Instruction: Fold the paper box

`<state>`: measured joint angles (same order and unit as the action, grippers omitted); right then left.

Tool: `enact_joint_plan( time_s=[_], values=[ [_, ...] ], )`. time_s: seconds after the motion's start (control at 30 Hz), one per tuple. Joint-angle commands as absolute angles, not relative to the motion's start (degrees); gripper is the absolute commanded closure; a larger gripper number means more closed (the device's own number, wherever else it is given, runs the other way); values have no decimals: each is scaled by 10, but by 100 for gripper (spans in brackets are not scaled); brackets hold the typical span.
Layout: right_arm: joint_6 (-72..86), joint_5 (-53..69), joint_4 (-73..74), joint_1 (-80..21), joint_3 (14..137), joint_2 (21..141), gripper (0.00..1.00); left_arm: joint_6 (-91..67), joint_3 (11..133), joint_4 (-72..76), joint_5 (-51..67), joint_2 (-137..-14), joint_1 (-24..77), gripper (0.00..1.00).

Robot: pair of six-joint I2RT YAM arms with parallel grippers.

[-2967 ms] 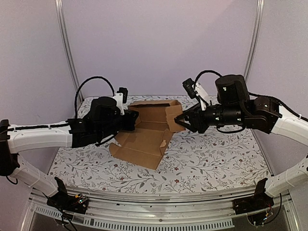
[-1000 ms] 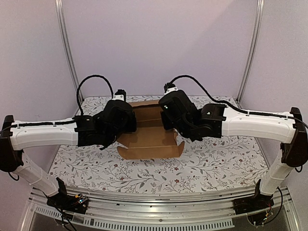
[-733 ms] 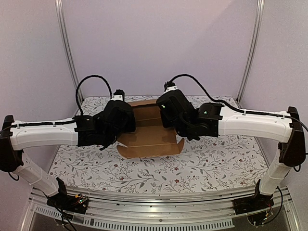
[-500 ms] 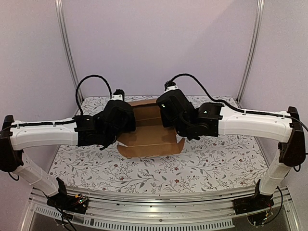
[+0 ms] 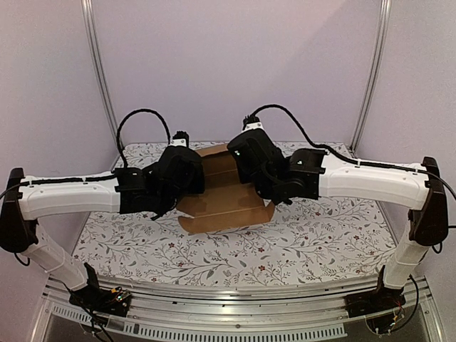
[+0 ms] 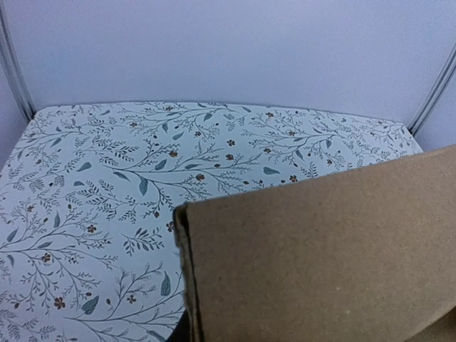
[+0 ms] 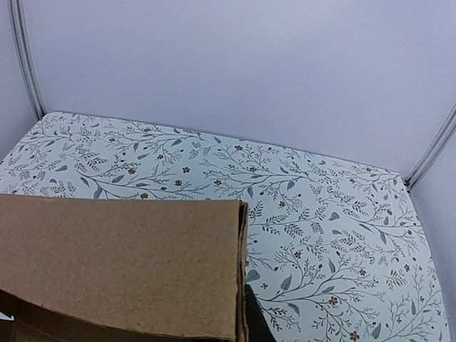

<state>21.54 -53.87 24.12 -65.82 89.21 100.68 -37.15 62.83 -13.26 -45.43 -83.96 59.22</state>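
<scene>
We now have both arms drawn in over the paper box (image 5: 224, 203), which sits at the middle of the table (image 5: 320, 235), toward the back, pinned between the two wrists. A few seconds ago the arms stood off to either side and the sheet lay askew. Now it is squared to the table edge, its side walls are raised and its near flap lies flat toward us. The right gripper (image 5: 248, 169) has just closed. In its wrist view a brown wall fills the lower left and one dark finger (image 7: 254, 324) shows just beside the wall's folded edge, so we judge that it pinches that wall. The left gripper (image 5: 194, 179) faces the opposite wall, which fills the lower right of its own view. Its fingers are mostly hidden there, and we cannot tell whether it grips or has begun to let go. We judge the walls are partly up, while the near flap and the closing folds are not yet done.
</scene>
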Motion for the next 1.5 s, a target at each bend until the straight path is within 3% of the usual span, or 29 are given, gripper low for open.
enact_joint_plan(
  time_s=[0.0,0.9,1.07,1.27,1.47],
  values=[
    [213,-489,216,-673,916,1032,100,-374,655,-104,-385,-852,628,85],
    [203,-453,201,-642,879,1023,100,-369,632,-166,-467,-810,623,57],
    [199,-444,199,-627,863,1017,100,-338,632,-176,-418,-790,619,49],
    [199,-409,173,-597,827,1007,100,-330,620,-204,-392,-758,619,46],
    [134,-319,26,-567,725,983,100,-257,598,-197,-342,-723,613,45]
  ],
)
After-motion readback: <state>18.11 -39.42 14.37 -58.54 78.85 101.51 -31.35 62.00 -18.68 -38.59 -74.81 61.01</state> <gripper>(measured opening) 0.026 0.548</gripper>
